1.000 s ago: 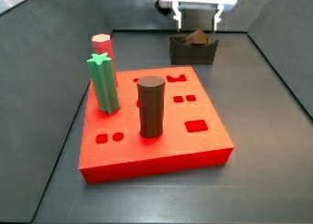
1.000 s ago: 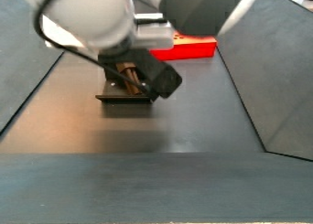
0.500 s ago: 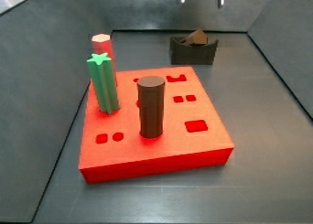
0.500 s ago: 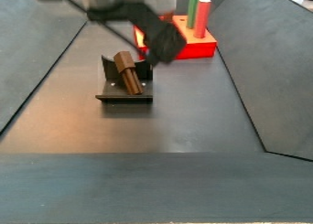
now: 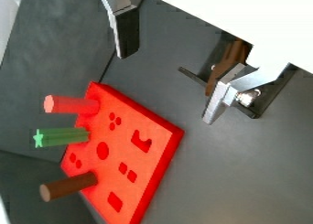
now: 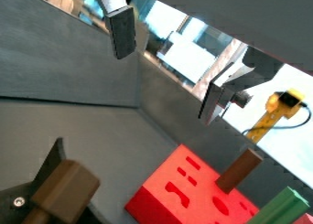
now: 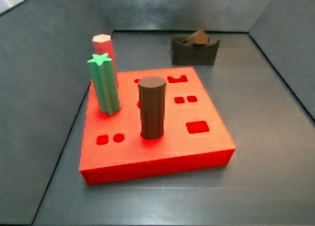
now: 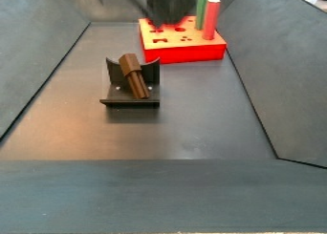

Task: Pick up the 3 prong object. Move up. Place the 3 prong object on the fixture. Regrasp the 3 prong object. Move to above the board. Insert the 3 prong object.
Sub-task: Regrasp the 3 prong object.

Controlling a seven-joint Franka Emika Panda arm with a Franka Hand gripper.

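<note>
So in a side view, going left to right, there's the red-topped post (image 7: 101,42) and the green star-topped post (image 7: 103,82) standing on the board (image 7: 172,151), then the tall dark brown cylinder (image 7: 151,108), and off to the back right the fixture (image 7: 194,53) with the 3 prong object (image 7: 198,37) lying in its notch. The gripper (image 5: 171,68) is up high above the floor, fingers spread wide with nothing between them. Looks to me like the place step is done and the regrasp is next, so it'd need to come back down over the fixture and close on the piece.
</note>
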